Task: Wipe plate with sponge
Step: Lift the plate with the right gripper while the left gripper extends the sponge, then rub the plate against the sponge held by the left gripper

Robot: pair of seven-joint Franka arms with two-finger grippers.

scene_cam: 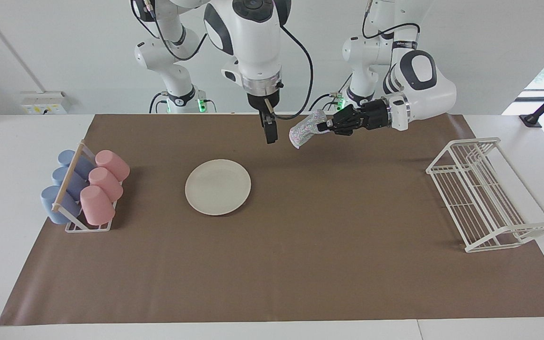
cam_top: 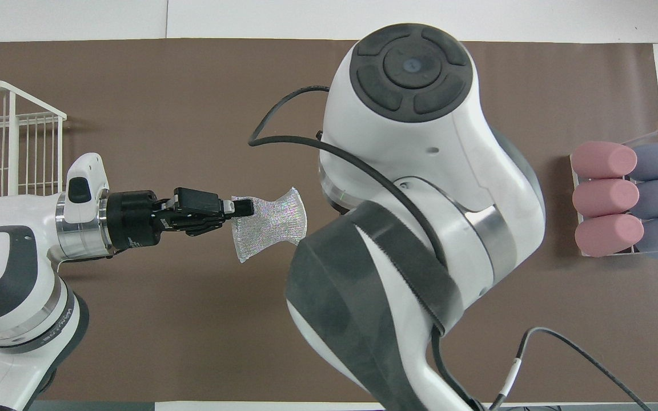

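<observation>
The cream-white plate (scene_cam: pixel 218 186) lies flat on the brown mat, toward the right arm's end of the middle. In the overhead view the right arm hides it. My left gripper (scene_cam: pixel 325 125) is shut on the silvery mesh sponge (scene_cam: pixel 304 128) and holds it in the air over the mat, apart from the plate. The gripper (cam_top: pixel 240 208) and the sponge (cam_top: pixel 269 228) also show in the overhead view. My right gripper (scene_cam: pixel 270 134) points down, raised over the mat beside the plate's rim, and holds nothing that I can see.
A rack of pink and blue cups (scene_cam: pixel 85 189) (cam_top: pixel 626 197) stands at the right arm's end of the mat. A white wire dish rack (scene_cam: pixel 484 193) (cam_top: pixel 9 137) stands at the left arm's end. The brown mat (scene_cam: pixel 300 264) covers most of the table.
</observation>
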